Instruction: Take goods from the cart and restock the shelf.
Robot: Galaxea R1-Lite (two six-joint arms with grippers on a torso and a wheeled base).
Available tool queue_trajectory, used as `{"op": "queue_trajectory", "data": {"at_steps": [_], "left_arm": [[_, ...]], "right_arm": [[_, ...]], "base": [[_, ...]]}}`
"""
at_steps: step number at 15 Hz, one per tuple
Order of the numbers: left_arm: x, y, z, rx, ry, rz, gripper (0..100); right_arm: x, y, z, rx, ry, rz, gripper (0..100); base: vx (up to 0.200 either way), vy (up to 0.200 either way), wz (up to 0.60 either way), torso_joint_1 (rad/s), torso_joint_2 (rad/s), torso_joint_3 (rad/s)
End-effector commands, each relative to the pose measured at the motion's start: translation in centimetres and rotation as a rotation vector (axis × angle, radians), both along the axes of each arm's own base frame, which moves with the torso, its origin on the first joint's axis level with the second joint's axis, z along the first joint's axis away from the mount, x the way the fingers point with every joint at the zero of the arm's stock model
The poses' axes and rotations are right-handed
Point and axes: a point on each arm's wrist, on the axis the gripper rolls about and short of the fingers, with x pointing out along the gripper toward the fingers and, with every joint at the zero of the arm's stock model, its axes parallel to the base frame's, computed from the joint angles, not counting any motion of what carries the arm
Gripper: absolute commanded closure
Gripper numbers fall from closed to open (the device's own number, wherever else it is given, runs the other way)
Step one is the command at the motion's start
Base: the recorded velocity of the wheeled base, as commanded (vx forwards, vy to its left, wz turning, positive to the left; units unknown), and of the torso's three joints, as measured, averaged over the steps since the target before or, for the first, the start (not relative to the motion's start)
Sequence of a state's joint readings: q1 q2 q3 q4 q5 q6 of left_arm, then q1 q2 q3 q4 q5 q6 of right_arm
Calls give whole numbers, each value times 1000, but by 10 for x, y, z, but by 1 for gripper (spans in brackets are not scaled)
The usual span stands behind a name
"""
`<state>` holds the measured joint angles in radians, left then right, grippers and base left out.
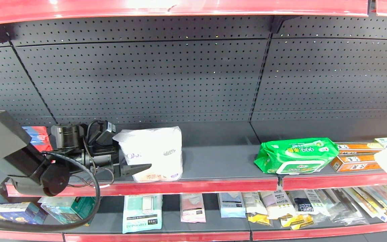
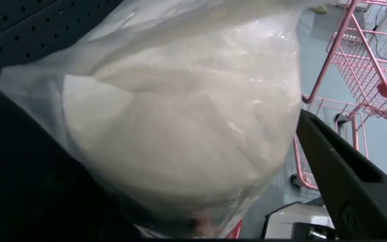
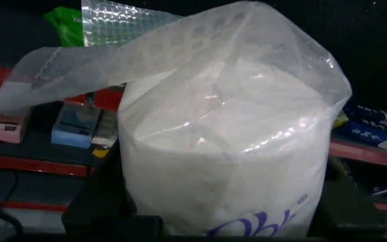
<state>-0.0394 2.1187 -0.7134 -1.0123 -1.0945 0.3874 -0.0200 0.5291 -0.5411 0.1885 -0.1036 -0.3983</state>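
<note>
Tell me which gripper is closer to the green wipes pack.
Right. The right gripper, holding a white roll pack, is just right of the green wipes pack; the left gripper is open at a second roll pack on the shelf, well to its left.

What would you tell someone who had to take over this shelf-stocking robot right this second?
Left gripper: open at the first tissue pack, which stands on the middle shelf, left of the green wipes pack.
Right gripper: shut on the second tissue pack, held up in front of the shelves, at the right.
Done: first pack set down and released.
Left: back away from it, shelve the second, then probably fetch more from the pink cart.
</note>
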Motion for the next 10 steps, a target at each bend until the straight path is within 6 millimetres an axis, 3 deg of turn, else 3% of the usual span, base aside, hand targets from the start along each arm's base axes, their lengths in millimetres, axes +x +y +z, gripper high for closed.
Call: {"op": "queue_trajectory", "data": {"at_steps": [1, 10], "left_arm": [[0, 1, 5, -2, -23, 4, 0], [-10, 1, 65, -167, -96, 42, 0]], "right_arm": [[0, 0, -1, 0, 4, 1, 100], [4, 0, -1, 0, 20, 2, 100]], "base": [[0, 0, 0, 0, 0, 0], [0, 0, 0, 0, 0, 0]]}}
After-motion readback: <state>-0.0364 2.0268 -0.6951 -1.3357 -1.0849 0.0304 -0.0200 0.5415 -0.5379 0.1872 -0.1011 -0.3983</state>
